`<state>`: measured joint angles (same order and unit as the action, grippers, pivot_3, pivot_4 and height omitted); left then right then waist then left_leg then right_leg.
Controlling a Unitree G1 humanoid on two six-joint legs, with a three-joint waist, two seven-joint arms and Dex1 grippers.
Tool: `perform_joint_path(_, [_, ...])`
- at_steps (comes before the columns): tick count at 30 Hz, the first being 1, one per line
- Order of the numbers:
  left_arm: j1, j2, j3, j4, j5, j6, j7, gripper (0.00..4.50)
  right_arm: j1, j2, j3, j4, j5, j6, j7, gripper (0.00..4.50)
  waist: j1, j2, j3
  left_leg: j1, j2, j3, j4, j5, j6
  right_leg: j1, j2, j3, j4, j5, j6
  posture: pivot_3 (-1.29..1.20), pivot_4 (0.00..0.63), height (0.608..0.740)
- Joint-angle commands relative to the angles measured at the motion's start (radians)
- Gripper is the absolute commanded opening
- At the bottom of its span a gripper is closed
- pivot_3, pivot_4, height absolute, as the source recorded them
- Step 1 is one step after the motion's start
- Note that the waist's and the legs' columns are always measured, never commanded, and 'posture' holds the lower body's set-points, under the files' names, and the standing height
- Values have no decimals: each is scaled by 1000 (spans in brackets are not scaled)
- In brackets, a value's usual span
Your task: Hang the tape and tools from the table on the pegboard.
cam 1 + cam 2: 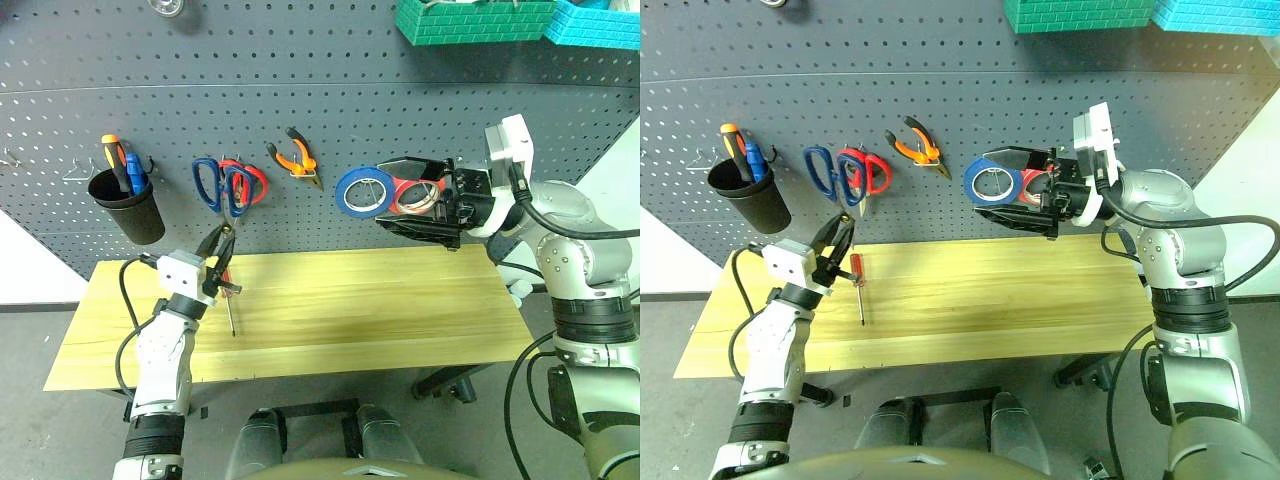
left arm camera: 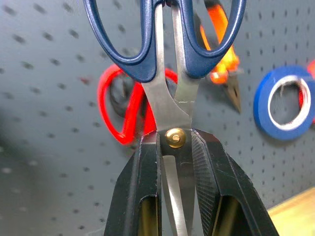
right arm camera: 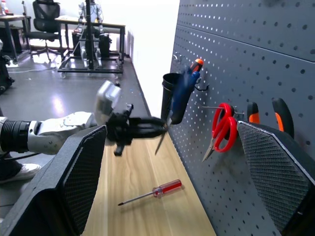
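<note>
Scissors with dark blue plastic handles (image 2: 162, 44) are clamped by the blades, just below the brass pivot, between the closed black fingers of the left gripper (image 2: 177, 196); their long axis runs upright, handle loops at the top against the dark grey perforated pegboard (image 1: 400, 110) and blade tips pointing down. Behind them on the pegboard hang red-handled scissors (image 1: 255, 180), and beside those the small orange-and-black-handled pliers (image 1: 293, 157), jaws angled downward. Below the pegboard, on the light yellowish wooden plank table (image 1: 400, 310), lies the slim red-handled screwdriver (image 1: 855, 285), handle toward the pegboard and shaft pointing away from it. The right gripper (image 1: 405, 200), near the pegboard, has its fingers spread wide, holding nothing; a blue tape roll (image 1: 363, 191) and a red tape roll (image 1: 415, 195) hang side by side on the pegboard. A black cup (image 1: 128, 205) on the pegboard holds orange and blue handled screwdrivers (image 1: 120, 160).
</note>
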<state>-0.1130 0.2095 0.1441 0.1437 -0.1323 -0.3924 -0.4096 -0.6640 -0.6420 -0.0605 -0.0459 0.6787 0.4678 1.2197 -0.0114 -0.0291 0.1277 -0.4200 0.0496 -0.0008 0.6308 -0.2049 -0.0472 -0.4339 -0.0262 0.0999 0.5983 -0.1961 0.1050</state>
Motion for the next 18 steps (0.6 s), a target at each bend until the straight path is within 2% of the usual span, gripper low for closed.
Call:
perform_joint_path(1, [-62,-21,-25,-49,26,65,65,531,-7,-13,-24,-28,1,-1,-11,4500,0,0,0,0,0,0,0,0,0,0,0,0,0,0,0,89,67,740])
perform_joint_path(10, [-169,-68,-74,-155,65,366,195,531,8,-24,-18,-36,-25,-11,-15,4500,1,0,0,0,0,-1,1,0,0,1,0,0,1,0,1,74,70,740])
perform_joint_path(18, [-143,-68,-101,-273,71,472,217,531,26,-33,-21,-51,-40,-17,-11,4500,-1,0,0,2,0,-1,0,0,0,1,1,0,2,0,1,67,74,740])
